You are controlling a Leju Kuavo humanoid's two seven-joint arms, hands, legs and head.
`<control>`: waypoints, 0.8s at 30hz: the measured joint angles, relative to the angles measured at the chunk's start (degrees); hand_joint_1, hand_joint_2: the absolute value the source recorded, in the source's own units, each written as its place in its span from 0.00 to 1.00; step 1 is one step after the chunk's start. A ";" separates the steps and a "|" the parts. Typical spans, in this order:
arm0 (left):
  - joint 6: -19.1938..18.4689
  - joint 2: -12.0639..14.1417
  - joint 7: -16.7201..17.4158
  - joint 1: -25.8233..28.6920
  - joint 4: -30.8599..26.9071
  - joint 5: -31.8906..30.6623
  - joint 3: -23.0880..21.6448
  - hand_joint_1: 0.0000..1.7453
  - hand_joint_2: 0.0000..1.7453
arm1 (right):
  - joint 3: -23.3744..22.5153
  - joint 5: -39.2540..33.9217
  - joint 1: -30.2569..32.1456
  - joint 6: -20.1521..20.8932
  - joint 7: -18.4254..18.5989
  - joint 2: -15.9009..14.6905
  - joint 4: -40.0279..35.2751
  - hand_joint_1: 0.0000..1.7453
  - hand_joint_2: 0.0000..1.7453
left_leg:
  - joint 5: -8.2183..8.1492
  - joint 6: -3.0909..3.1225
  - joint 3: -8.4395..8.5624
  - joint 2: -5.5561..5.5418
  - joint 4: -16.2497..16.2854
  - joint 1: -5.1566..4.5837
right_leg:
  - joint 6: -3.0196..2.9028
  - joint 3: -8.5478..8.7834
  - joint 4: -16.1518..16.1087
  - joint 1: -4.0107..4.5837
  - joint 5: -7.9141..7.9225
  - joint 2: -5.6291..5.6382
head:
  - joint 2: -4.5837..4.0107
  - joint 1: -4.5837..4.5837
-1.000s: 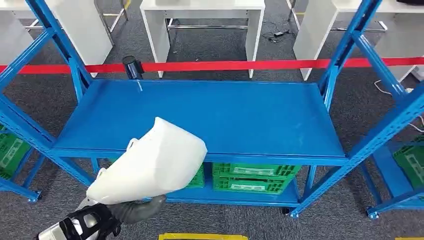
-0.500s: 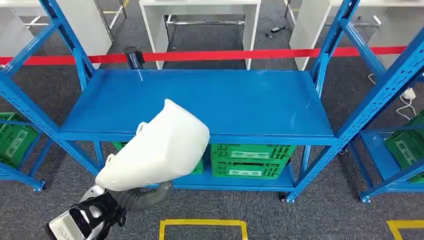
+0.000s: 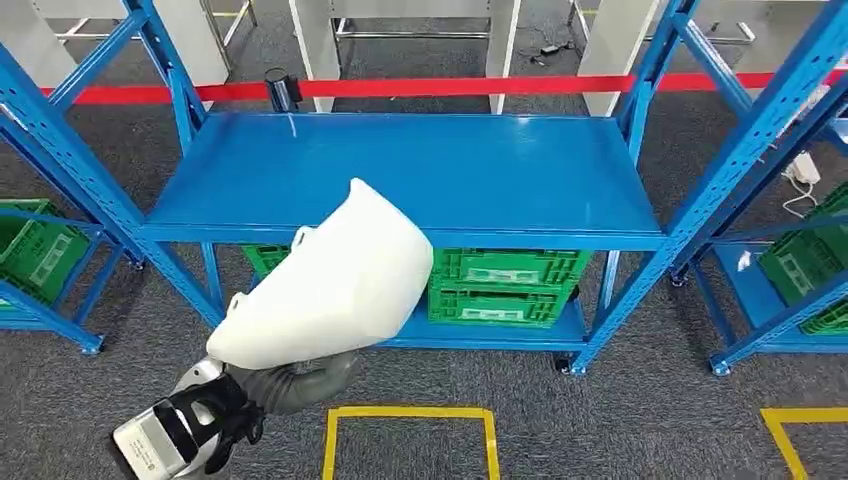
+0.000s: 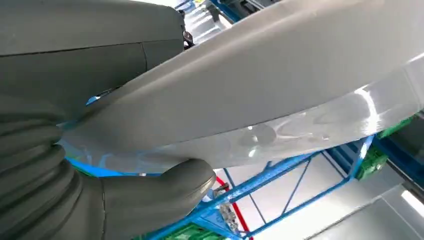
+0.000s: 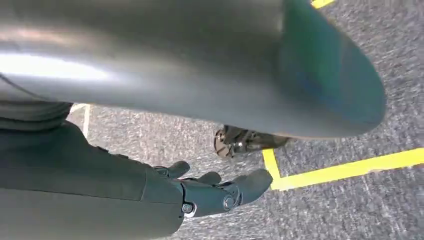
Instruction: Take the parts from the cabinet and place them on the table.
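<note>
A large white moulded plastic part [image 3: 330, 285] is gripped from below by my left hand [image 3: 290, 385], which holds it up in front of the blue cabinet's shelf [image 3: 420, 170]. The shelf board is bare. Close up in the left wrist view, the part's glossy white shell [image 4: 280, 90] lies across my left hand [image 4: 125, 200], with the thick grey thumb pressed against its underside. My right hand [image 5: 210, 192] hangs low over the grey carpet, fingers apart and holding nothing.
Green crates [image 3: 505, 285] sit on the cabinet's bottom shelf, and more stand in the racks at left [image 3: 30, 250] and right [image 3: 800, 260]. A red barrier tape [image 3: 450, 87] runs behind the cabinet. Yellow floor markings [image 3: 405, 412] lie in front of it.
The whole picture has shifted: the camera has drawn back from the cabinet, showing more floor. The white part stays in my left hand, carried along.
</note>
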 joint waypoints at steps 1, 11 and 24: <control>0.02 -0.02 0.02 -0.01 0.00 -0.02 -0.02 1.00 1.00 | 0.00 0.00 0.02 -0.02 0.04 0.00 0.00 0.00 0.00 | 0.62 -0.37 0.00 0.00 -0.31 0.17 | -0.40 -0.26 0.17 0.15 0.35 0.00 | 0.00 -0.02; -0.20 0.11 0.08 -0.13 0.35 -0.04 -0.07 1.00 1.00 | 0.00 0.66 0.17 0.37 -0.64 0.15 0.13 0.00 0.00 | -6.62 -2.20 1.79 -0.42 11.91 0.75 | -1.43 -8.47 0.04 -0.43 7.59 -0.68 | 0.00 -0.72; -0.28 -0.26 1.05 -2.54 1.73 0.52 -1.46 1.00 1.00 | 0.00 -0.02 0.18 0.96 -2.89 0.15 0.15 0.00 0.00 | -3.27 2.16 4.02 -0.09 -1.76 -0.23 | 2.04 -14.05 17.96 -0.74 -1.53 -0.35 | 0.00 -0.09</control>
